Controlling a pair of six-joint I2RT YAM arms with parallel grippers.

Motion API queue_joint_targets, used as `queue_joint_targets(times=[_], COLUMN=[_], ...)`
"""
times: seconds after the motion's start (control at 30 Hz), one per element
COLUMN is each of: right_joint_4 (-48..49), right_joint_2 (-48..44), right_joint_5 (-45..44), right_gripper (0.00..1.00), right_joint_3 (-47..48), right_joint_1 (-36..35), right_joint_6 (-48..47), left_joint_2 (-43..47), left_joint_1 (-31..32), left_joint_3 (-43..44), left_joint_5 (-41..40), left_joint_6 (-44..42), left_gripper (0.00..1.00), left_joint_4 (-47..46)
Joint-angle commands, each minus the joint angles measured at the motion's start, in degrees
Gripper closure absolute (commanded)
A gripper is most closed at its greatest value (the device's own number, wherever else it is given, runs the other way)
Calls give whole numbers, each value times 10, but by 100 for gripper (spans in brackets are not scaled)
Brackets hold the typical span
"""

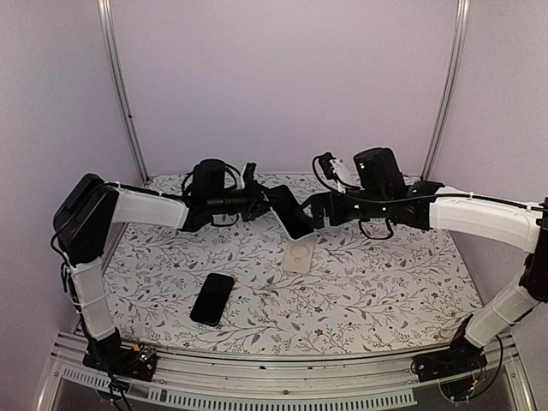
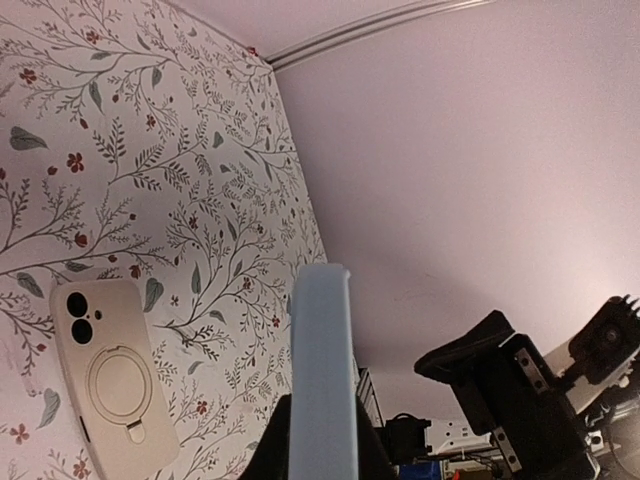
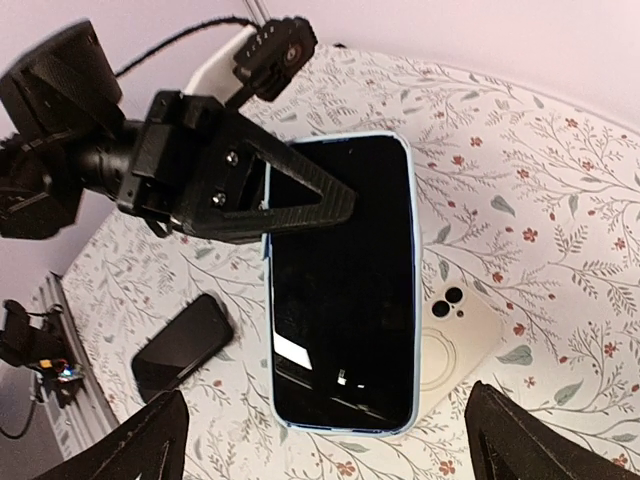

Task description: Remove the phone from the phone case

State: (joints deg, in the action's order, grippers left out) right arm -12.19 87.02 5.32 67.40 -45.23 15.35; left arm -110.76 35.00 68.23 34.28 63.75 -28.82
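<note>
Our left gripper [image 3: 335, 205] pinches the phone [image 3: 345, 290] by 1 edge; right gripper [image 1: 315, 210] gapes wide. Case [image 2: 322, 380] looks soft, phone slick: we'd peel a corner.

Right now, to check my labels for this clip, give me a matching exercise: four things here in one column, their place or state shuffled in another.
1 blue-edged phone
2 cream case
3 black phone
4 right gripper

a open
b flat on the table, nearer its front edge
c clamped in the left gripper, off the table
d lying mid-table, ring side up

Pairs: 1-c, 2-d, 3-b, 4-a
</note>
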Motion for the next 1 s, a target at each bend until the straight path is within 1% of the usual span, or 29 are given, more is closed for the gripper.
queue_joint_targets(times=[0.0, 0.1, 0.17, 0.4, 0.5, 0.63, 0.97], right_joint_4=[95, 154, 185, 283, 321, 338, 420], right_joint_2=[-38, -52, -56, -54, -55, -52, -49], right_joint_5=[156, 246, 287, 388, 409, 416, 437], right_gripper=[1, 4, 6, 23, 31, 42, 61], right_joint_3=[-40, -68, -78, -102, -110, -113, -144], right_joint_1=[49, 83, 95, 112, 114, 114, 123], right_joint_6=[47, 79, 102, 153, 172, 184, 228], left_joint_2=[53, 61, 65, 55, 44, 32, 27], left_joint_1=[-10, -13, -12, -12, -11, -5, 7], left_joint_3=[-10, -15, -15, -17, -17, -13, -11], left_joint_5=[40, 63, 71, 94, 100, 103, 112], left_joint_6=[29, 46, 57, 130, 163, 203, 225], left_gripper=[100, 100, 100, 100, 100, 100, 100], left_joint_4=[-129, -187, -215, -346, -397, -452, -494])
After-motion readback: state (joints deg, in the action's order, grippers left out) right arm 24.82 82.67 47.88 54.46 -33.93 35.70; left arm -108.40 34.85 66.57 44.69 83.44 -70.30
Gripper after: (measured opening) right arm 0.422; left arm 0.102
